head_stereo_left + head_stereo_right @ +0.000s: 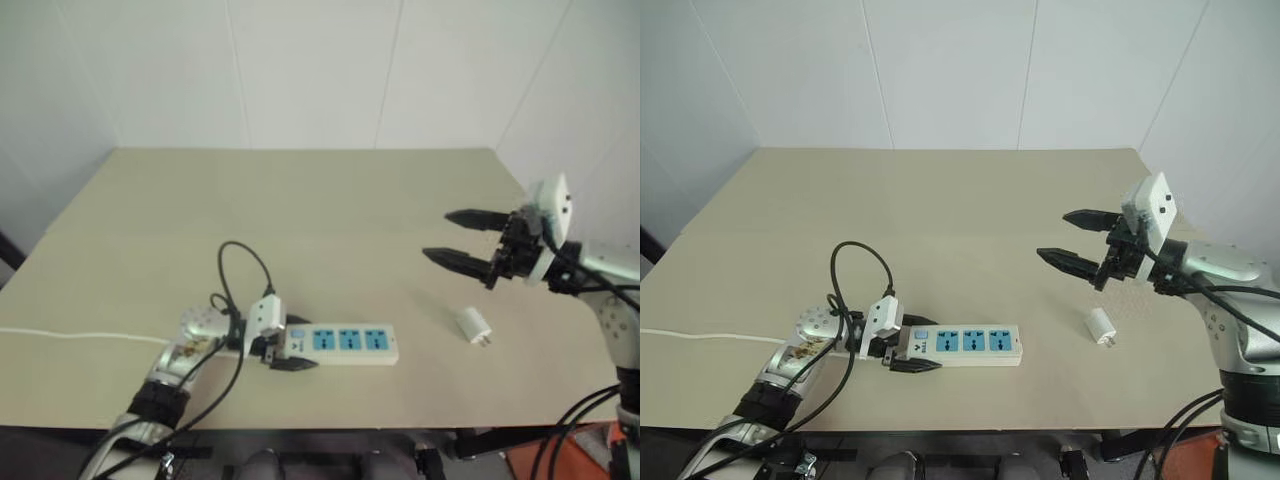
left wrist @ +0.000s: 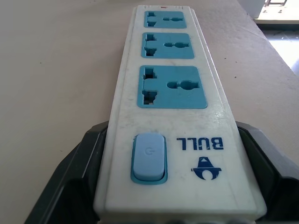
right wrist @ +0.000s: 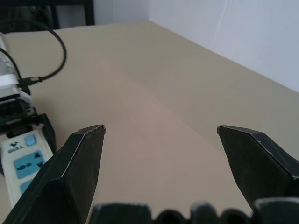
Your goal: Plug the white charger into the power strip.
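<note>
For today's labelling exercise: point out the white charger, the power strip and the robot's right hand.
white charger (image 1: pixel 472 325): left eye view, middle of its body.
power strip (image 1: pixel 349 341): left eye view, middle socket face.
right hand (image 1: pixel 1075 238): right eye view, midway between its fingertips.

- Beige table (image 1: pixel 330 200) carries it all.
- Power strip (image 1: pixel 345 342) lies flat, its switch end between the left claw's (image 1: pixel 283 357) fingers.
- White charger (image 1: pixel 473 326) rests just below the right claw (image 1: pixel 455 238).

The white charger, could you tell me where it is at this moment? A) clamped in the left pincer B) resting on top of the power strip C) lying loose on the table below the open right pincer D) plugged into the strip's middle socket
C: the white charger lies on the table, apart from the right pincer open above it; the left pincer clamps the power strip.
</note>
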`<state>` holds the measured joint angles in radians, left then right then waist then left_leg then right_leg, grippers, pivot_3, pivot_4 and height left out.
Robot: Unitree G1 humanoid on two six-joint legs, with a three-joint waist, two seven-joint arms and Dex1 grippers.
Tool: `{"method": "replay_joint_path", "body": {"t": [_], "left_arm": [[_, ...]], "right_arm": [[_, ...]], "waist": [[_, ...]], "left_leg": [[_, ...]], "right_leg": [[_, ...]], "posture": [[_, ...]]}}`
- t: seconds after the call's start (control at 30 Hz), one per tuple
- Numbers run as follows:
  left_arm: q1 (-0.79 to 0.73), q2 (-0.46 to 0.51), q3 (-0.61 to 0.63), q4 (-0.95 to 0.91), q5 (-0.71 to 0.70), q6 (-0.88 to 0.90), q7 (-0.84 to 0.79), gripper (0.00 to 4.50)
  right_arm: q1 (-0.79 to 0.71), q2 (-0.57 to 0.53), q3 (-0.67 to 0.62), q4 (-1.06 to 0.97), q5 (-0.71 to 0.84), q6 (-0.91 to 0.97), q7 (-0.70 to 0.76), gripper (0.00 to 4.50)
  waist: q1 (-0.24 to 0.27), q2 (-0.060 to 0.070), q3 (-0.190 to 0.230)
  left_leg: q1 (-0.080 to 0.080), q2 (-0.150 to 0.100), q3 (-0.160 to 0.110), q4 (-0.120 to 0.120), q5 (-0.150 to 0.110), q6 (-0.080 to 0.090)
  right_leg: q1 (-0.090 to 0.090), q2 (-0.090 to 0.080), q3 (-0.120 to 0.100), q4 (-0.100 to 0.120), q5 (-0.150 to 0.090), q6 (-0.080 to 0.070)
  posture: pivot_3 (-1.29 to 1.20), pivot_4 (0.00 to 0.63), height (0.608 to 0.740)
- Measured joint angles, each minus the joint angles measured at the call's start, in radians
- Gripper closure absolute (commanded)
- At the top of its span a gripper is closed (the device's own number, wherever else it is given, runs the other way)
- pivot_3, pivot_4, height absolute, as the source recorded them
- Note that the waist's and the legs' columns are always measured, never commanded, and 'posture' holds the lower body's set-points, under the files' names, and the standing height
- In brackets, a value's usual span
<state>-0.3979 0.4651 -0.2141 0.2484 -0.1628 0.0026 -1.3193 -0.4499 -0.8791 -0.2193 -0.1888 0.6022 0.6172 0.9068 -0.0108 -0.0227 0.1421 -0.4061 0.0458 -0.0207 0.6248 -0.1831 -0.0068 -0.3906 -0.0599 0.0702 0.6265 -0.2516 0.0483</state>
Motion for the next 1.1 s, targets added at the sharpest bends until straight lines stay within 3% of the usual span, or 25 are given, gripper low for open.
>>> {"method": "replay_joint_path", "body": {"t": [0.2, 0.33, 0.63, 0.83, 1.1], "left_arm": [[0.015, 0.000, 0.000, -0.019, 0.000, 0.019, 0.021, 1.18], [0.018, 0.000, 0.000, -0.020, -0.001, 0.019, 0.032, 1.18], [-0.001, 0.001, 0.010, 0.012, -0.008, 0.001, 0.052, 1.18], [-0.001, 0.008, 0.011, 0.015, -0.018, -0.002, 0.052, 1.18], [-0.001, 0.009, 0.010, 0.014, -0.021, 0.000, 0.053, 1.18]], "right_arm": [[-0.088, -0.091, 0.014, 0.009, 0.001, 0.223, -0.084, 0.00], [-0.214, -0.144, 0.090, 0.060, -0.022, 0.428, -0.147, 0.00], [-0.606, -0.152, 0.455, 0.367, -0.111, 0.948, -0.230, 0.00], [-0.675, -0.132, 0.681, 0.523, -0.111, 0.987, -0.176, 0.00], [-0.678, -0.056, 0.794, 0.608, -0.155, 0.977, -0.136, 0.00]], "waist": [[-0.001, 0.001, 0.000], [-0.002, 0.001, 0.000], [-0.003, 0.002, 0.000], [-0.004, 0.003, -0.001], [-0.006, 0.003, -0.001]], "left_leg": [[0.000, 0.000, 0.000, 0.000, 0.000, 0.000], [0.000, 0.001, 0.001, 0.000, 0.000, 0.000], [-0.004, 0.001, 0.003, -0.002, 0.000, 0.000], [-0.009, 0.001, 0.003, -0.002, 0.000, 0.000], [-0.009, 0.001, 0.003, -0.001, 0.000, 0.000]], "right_leg": [[0.000, 0.000, 0.000, 0.000, 0.000, 0.000], [0.000, 0.000, 0.000, -0.001, 0.000, -0.001], [-0.008, 0.000, 0.002, 0.000, 0.000, -0.003], [-0.013, 0.000, 0.002, 0.003, 0.000, -0.003], [-0.013, 0.000, 0.002, 0.004, 0.000, -0.003]], "posture": [[0.00, 0.150, 0.740], [0.00, 0.150, 0.740], [0.00, 0.150, 0.740], [0.00, 0.150, 0.740], [0.00, 0.150, 0.740]]}}
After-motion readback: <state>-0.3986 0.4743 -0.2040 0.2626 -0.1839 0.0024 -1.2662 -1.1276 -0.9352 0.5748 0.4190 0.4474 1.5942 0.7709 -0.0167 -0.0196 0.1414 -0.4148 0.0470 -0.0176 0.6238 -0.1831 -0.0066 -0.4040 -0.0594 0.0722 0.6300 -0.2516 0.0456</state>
